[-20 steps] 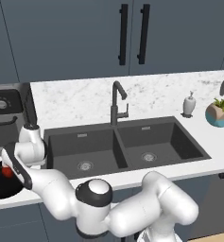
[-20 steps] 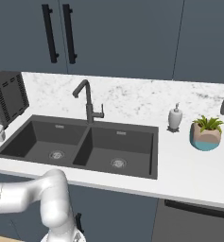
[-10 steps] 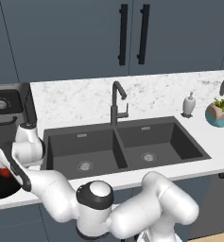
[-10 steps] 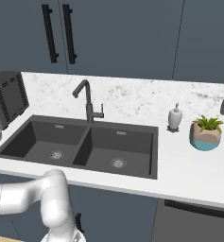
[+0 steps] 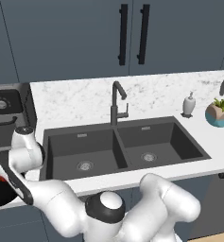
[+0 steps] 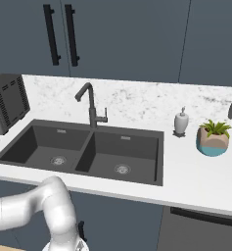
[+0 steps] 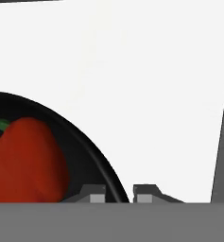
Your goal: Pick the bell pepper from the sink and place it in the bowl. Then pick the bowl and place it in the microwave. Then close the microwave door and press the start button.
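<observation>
We see the sink (image 5: 123, 149) in a matt dark grey, stone-like finish, its round drains (image 5: 85, 166) a brushed steel. The faucet (image 5: 116, 101) looks like dark matt metal. The wall behind the counter is a smooth white marble with grey speckling. At upper centre the cabinet doors (image 5: 66, 38) are flat, matt slate-blue, with black bar handles (image 5: 123, 34). In the hand view the bowl (image 7: 92, 156) is smooth black with a faint sheen along its rim, and the bell pepper (image 7: 26, 158) has a waxy, even red skin. The robot arm (image 5: 165, 208) is glossy white plastic.
</observation>
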Available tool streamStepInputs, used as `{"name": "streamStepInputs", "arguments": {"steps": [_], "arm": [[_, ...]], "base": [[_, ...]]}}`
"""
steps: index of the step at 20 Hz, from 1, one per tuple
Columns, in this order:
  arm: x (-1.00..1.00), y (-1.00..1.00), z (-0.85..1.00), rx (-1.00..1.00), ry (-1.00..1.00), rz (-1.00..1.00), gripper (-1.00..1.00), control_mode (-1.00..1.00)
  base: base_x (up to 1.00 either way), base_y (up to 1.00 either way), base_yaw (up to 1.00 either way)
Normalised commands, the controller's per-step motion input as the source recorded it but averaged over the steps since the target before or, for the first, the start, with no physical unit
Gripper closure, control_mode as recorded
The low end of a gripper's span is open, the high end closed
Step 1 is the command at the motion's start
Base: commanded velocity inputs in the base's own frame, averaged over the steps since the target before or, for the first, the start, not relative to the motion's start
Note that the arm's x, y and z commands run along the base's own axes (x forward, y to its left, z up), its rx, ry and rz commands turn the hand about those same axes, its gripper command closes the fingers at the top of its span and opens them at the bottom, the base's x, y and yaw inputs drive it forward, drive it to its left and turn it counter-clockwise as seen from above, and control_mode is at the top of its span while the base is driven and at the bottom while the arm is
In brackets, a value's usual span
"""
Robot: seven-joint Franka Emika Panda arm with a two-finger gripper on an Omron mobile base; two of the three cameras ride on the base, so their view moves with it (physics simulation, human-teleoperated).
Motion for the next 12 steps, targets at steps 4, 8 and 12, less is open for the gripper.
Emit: {"name": "streamStepInputs", "arguments": {"steps": [4,8,12], "arm": [[-0.51,-0.64,0.25,0.00,-0.13,-0.10,1.00,-1.00],[-0.72,-0.67,0.43,0.01,-0.08,-0.08,1.00,-1.00],[-0.67,-0.68,0.36,0.01,-0.03,-0.17,1.00,-1.00]], "base": [[0.00,0.00,0.00],[0.00,0.00,0.00],[0.00,0.00,0.00]]}}
